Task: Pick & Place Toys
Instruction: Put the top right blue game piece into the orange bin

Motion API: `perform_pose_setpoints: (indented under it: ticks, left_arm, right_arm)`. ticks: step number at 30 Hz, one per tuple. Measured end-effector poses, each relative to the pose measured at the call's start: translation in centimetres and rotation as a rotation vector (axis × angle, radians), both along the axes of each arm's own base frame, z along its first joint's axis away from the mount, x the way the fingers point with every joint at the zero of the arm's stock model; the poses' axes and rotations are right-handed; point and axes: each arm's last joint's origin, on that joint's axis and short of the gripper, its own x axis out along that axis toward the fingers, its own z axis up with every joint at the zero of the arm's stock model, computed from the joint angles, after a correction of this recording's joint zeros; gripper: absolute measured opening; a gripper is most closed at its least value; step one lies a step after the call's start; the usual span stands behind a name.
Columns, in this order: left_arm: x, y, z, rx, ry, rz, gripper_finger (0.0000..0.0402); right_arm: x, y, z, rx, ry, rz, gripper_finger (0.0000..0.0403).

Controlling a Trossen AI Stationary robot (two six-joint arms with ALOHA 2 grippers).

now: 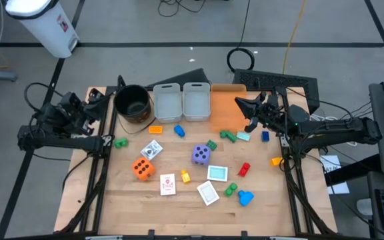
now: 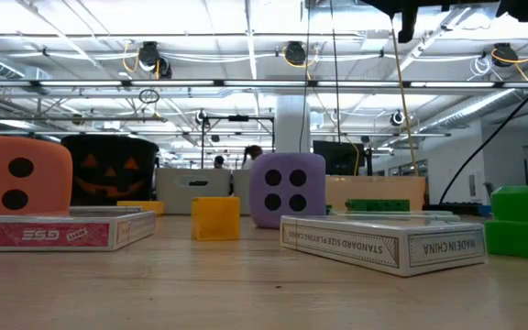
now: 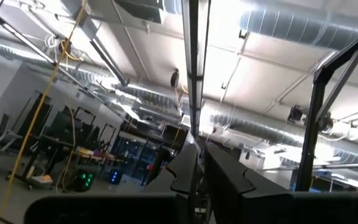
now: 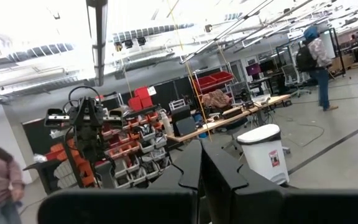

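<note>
On the pale wooden table (image 1: pixel 125 193), an orange die (image 1: pixel 143 168) has black dots and a purple die (image 1: pixel 201 155) has black ones too. Nearest the black right gripper (image 1: pixel 249 107) lie a green block (image 1: pixel 229 135), a teal card (image 1: pixel 243 137) and a blue block (image 1: pixel 265 136). The black pot (image 1: pixel 133 104) by the black left gripper (image 1: pixel 97 100) wears an orange pumpkin face. Two bins (image 1: pixel 181 101) are grey; a yellow block (image 2: pixel 215 217) is plain.

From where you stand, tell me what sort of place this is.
Probably a robotics lab or workshop in an open industrial hall. Exposed ceiling ducts and strip lights run overhead, shelves of red parts bins line a wall, and a wooden table with both arms parked at its sides carries scattered toys.
</note>
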Motion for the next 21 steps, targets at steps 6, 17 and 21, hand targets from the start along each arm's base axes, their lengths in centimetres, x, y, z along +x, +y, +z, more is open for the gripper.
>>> perform_pose_setpoints:
  ticks: [6, 17, 21]
  left_arm:
    - [0.0, 0.0, 0.0, -0.004, 0.000, -0.003, 0.0037]
    - [0.8, 0.2, 0.0, -0.065, 0.005, 0.058, 0.0037]
    - [2.1, 0.4, -0.5, -0.098, 0.068, 0.092, 0.0044]
  right_arm:
    - [0.0, 0.0, 0.0, 0.000, 0.000, 0.000, 0.0000]
    - [0.0, 0.0, 0.0, 0.000, 0.001, 0.000, 0.0001]
    - [0.0, 0.0, -0.1, -0.001, 0.009, 0.003, 0.0024]
